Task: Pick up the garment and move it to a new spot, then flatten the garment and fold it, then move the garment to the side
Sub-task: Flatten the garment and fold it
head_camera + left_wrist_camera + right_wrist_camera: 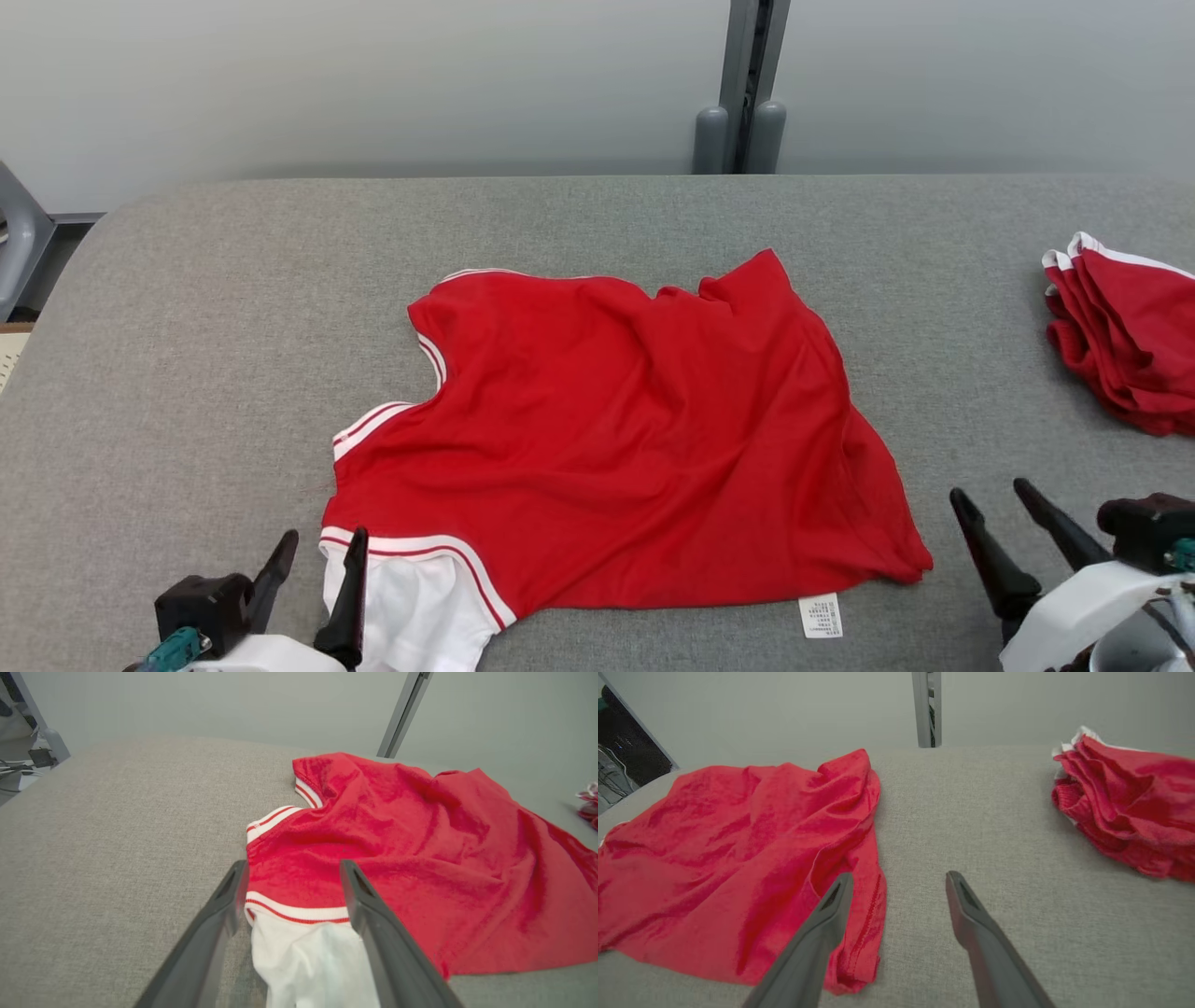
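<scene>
The garment (616, 439) lies between the left tool (324, 534) and right tool (989, 488), both spread wide.

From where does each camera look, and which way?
Head view: from the head, down onto the crumpled red T-shirt on the grey fabric table; left gripper, right gripper in the lower corners.
Left wrist view: from that wrist, along its fingers to the shirt's white sleeve.
Right wrist view: from that wrist, fingers over shirt edge and table.
Shared by head and right wrist: the pile of folded red clothes.
</scene>
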You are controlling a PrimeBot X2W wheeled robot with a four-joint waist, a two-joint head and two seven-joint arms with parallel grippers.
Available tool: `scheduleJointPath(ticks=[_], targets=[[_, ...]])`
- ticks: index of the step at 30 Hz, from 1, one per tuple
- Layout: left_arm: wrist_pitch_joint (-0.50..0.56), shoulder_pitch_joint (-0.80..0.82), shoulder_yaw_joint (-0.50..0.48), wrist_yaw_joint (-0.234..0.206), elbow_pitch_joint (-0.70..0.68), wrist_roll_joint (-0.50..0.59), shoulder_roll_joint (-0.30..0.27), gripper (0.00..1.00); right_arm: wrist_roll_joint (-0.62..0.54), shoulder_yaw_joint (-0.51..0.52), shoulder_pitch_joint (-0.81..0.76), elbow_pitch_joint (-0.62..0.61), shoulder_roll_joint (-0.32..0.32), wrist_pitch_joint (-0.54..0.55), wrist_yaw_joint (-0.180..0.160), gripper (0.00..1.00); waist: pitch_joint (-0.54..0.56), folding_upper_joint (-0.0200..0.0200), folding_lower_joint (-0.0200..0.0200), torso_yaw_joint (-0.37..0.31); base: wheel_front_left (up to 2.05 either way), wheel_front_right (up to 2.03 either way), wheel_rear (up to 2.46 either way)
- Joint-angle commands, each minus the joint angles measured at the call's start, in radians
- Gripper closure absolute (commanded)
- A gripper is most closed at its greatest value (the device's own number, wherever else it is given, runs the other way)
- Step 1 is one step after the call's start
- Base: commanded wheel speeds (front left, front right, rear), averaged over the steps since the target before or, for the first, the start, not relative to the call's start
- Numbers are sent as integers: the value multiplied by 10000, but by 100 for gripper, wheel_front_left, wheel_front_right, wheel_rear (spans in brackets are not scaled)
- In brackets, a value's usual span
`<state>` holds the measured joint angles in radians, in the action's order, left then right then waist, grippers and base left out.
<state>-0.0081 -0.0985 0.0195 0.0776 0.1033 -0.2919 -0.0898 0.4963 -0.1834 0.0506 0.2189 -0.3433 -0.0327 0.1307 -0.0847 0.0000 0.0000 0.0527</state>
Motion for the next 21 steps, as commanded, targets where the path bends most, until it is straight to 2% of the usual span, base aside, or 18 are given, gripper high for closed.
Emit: scheduleJointPath(ticks=[1,7,13,21], targets=[[260,-111,-20,-87,-108,-33,-121,0,241,-150,-73,68,-115,244,1,0,-27,0,0,17,0,0,0],[1793,-508,-16,-267,-806,-261,-351,0,1068,-1159,85,290,-295,1115,2,0,-155,0,0,70,0,0,0],[2923,-847,66,-366,-1273,-503,-464,0,1421,-1808,435,827,-95,1516,2,0,-265,0,0,159,0,0,0],[3461,-930,148,-369,-875,-718,-513,0,1604,-2180,697,1317,47,1747,2,0,-314,0,0,220,0,0,0]])
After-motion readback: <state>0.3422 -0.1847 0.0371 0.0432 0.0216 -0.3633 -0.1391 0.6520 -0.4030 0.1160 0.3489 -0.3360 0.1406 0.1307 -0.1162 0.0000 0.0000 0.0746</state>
